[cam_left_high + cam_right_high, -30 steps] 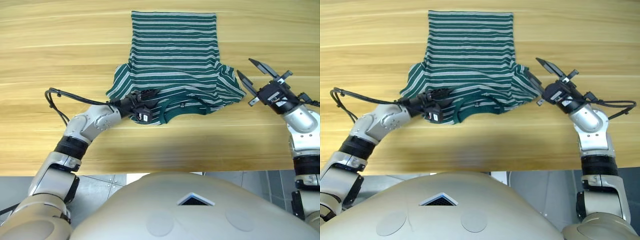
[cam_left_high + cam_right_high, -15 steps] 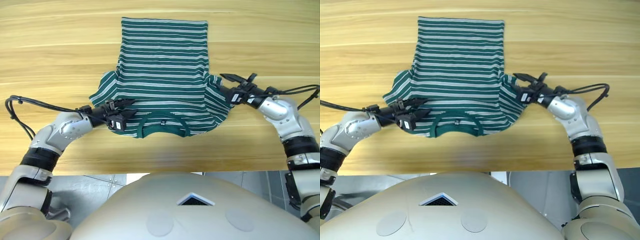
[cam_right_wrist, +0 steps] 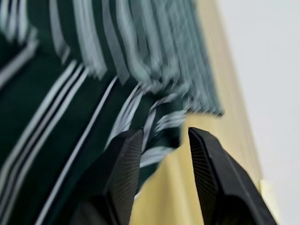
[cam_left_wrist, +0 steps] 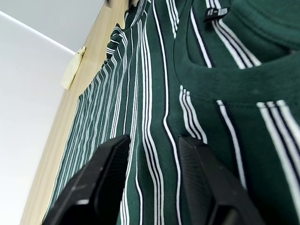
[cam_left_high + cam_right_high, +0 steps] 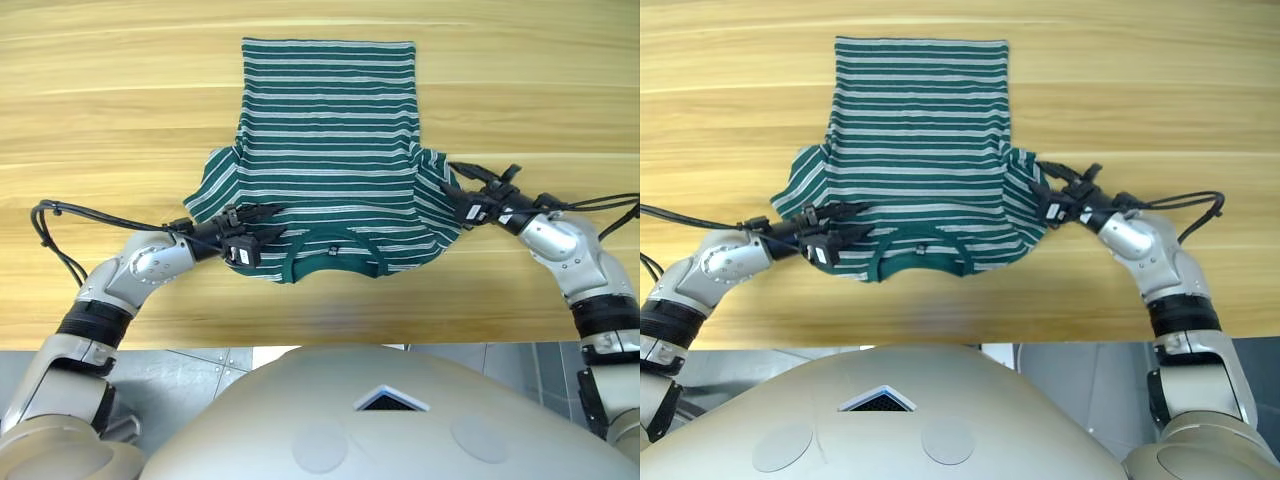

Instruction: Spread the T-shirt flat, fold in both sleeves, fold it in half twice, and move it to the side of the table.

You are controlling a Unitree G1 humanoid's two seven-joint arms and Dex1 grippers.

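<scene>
Lying face up on the wooden worktop (image 5: 100, 110), the green T-shirt (image 5: 328, 130) with pale stripes sits about midway across, between the two arms. Its straight hem (image 5: 328, 44) is on the far side and its collar (image 5: 335, 252) is on the near side, close to the worktop's front edge. The body of the shirt looks mostly smooth. The two short sleeves stick out to either side of the body: the left sleeve (image 5: 212, 185) lies mostly flat and the right sleeve (image 5: 438, 205) is a little rumpled, with folds at the shoulders.

The left gripper (image 5: 272, 222) is low over the shirt's left shoulder, just beside the collar and pointing inward. In the left wrist view its two black fingers (image 4: 105, 178) stand apart with striped cloth showing in the gap between them (a moderate spread, not clamped). Whether the tips press on the cloth I cannot tell. The dark band of the collar and a small neck label (image 4: 215, 13) lie just ahead of them.

The right gripper (image 5: 448, 178) is at the outer edge of the right sleeve, also pointing inward. Its fingers (image 3: 211, 173) are parted too, one over the rumpled sleeve cloth and the other over bare wood, so the sleeve's edge lies in the gap between them.
</scene>
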